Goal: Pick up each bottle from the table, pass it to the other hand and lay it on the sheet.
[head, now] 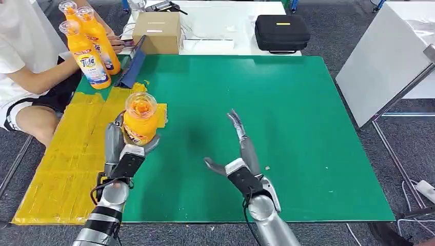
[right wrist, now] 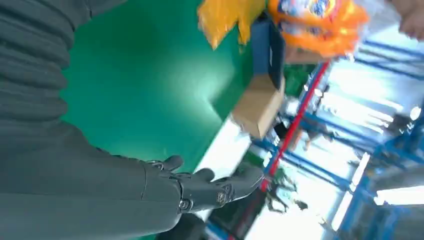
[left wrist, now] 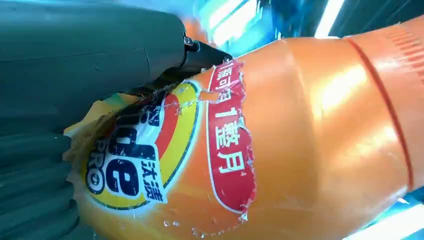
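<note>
Bottle (head: pixel 139 121): upright in left hand (head: pixel 128 148), fingers wrapped round it, raised over the sheet's (head: pixel 308 128) far-right edge, apparently after handover; right hand (head: pixel 241 154) beside it, spread, empty.

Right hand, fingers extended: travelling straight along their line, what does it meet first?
Probably nothing soon: the right hand points across bare green mat toward the far white table; depth is uncertain.
</note>
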You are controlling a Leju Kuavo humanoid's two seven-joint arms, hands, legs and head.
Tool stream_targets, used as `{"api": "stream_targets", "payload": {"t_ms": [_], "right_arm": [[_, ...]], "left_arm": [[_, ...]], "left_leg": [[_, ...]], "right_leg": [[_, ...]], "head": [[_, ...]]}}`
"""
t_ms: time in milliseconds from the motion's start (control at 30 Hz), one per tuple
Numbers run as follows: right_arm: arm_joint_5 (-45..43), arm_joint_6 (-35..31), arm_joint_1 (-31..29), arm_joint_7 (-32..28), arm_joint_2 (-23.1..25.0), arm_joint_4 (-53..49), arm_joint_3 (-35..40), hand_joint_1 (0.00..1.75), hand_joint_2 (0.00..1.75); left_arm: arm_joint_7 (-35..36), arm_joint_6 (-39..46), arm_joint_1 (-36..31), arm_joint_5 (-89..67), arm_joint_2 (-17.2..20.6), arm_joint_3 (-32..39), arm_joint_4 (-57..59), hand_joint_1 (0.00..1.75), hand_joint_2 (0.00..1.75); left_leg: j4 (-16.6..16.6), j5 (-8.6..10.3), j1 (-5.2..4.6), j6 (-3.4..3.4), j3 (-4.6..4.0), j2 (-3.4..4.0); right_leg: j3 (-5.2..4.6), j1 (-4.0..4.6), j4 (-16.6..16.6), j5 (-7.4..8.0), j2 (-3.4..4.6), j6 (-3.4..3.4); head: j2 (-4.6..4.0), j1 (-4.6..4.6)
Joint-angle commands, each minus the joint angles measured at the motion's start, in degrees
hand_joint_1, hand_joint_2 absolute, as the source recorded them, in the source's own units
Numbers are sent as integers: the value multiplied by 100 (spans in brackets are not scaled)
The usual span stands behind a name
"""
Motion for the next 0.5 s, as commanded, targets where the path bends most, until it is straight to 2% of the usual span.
{"api": "stream_targets", "payload": {"t_ms": [33, 67, 100, 300, 333, 367, 400, 467, 500], "right_arm": [[-261, 17, 11, -115, -584, -825, -145, 0, 175], [-289, 34, -9, -106, -612, -849, -145, 0, 175], [-289, 34, -9, -106, -612, -849, -145, 0, 175], [-289, 34, -9, -106, -612, -849, -145, 0, 175], [-342, -69, -25, -194, -682, -889, -105, 0, 175], [-419, -187, -21, -259, -813, -1033, -69, 0, 175], [-459, -229, -10, -246, -909, -1136, -68, 0, 175], [-643, -255, -107, -134, -1074, -1190, -80, 0, 175], [-707, -212, -131, -98, -1105, -1168, -88, 0, 175]], "left_arm": [[775, 950, -1155, -2927, 456, 1385, 1999, 175, 175], [528, 950, -1210, -2911, 469, 1616, 2135, 175, 175], [528, 950, -1210, -2911, 469, 1616, 2135, 175, 175], [528, 950, -1210, -2911, 469, 1616, 2135, 175, 175], [1059, 950, -1148, -4167, 463, 1879, 1952, 175, 175], [1439, 950, -1160, -4851, 638, 1891, 2175, 175, 175], [1648, 950, -1134, -5173, 820, 1754, 2342, 175, 175], [2741, 950, -995, -5319, 1428, 548, 2676, 175, 175], [2936, 950, -990, -5319, 1504, 312, 2809, 175, 175]], "left_leg": [[2, -11, 10, -21, 40, -14], [7, -18, 13, -26, 49, -12], [2, -7, 9, -17, 29, -2], [4, -13, 10, -22, 37, 11], [7, -17, 12, -25, 44, 5], [0, -2, 7, -15, 18, 11], [7, -14, 13, -22, 37, 8], [5, -17, 9, -24, 44, 18], [2, -16, 8, -24, 47, 20]], "right_leg": [[41, 5, 0, -10, 1, -14], [48, 7, 3, -15, 6, -18], [28, 4, -1, -5, 9, -11], [34, 5, 0, -2, 7, -27], [41, 6, 3, -7, 4, -29], [15, 4, -2, 7, 4, -23], [34, 7, 1, -3, 9, -28], [38, 4, 1, -3, 22, -28], [40, 2, 0, -1, 25, -28]], "head": [[-2, -2], [-2, 0], [0, 2], [-2, -2], [-2, 0], [-2, 0], [-2, 0], [-2, 0], [-2, 0]]}}
